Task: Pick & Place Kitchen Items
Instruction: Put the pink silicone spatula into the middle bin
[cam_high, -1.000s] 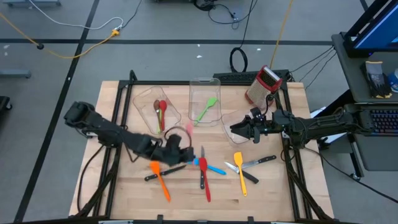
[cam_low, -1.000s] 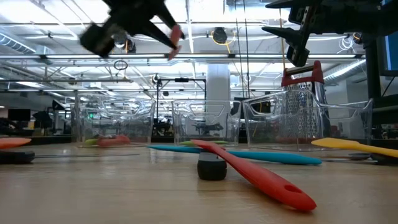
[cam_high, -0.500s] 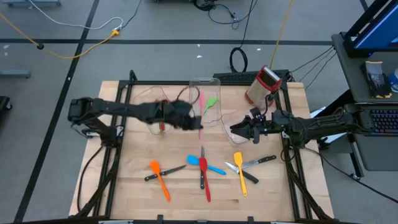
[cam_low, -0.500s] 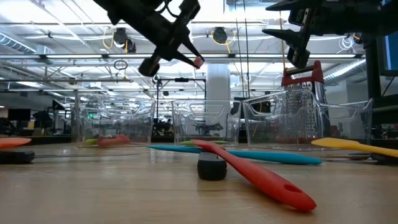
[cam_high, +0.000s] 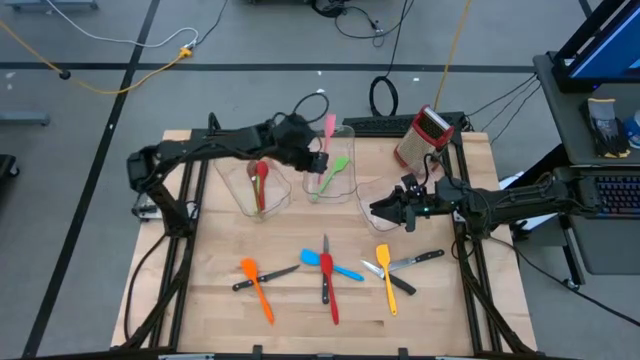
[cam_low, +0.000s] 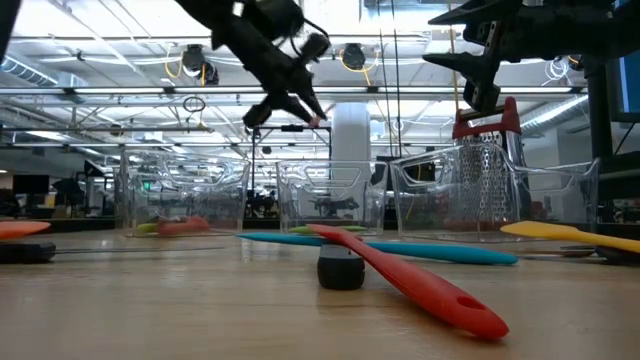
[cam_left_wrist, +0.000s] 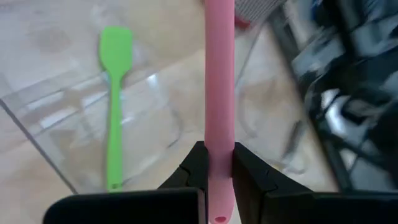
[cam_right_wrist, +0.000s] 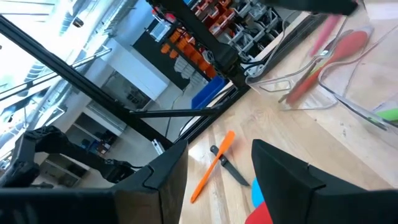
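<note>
Above the middle clear bin (cam_high: 328, 160), the left gripper (cam_high: 318, 158) hangs in the air with its jaws pinched tight on a pink spatula (cam_high: 329, 128). The wrist view makes the hold plain: the pink handle (cam_left_wrist: 219, 93) runs straight out between the two dark fingers (cam_left_wrist: 194, 169), squeezed near its end, and it reaches on past the bin's far rim. Under it, inside that same bin, lies a green spatula (cam_high: 331, 174), flat on the bottom and clear of the claw. The bin to the left (cam_high: 250, 178) holds a red spoon (cam_high: 261, 180) with a brown spoon just beside it.

Over on the right, the right gripper (cam_high: 388, 210) sits raised above the third bin (cam_high: 372, 200), fingers parted and holding nothing.

Down on the table's near half the rest are spread out: an orange spatula (cam_high: 257, 286) crossing a black-handled knife (cam_high: 262, 277), a blue spatula (cam_high: 328, 264), a red spatula (cam_high: 331, 298) lying alongside another knife, and a yellow spatula (cam_high: 386, 274) crossed with two more knives. Back by the far right corner stands the red-topped grater (cam_high: 424, 136).
</note>
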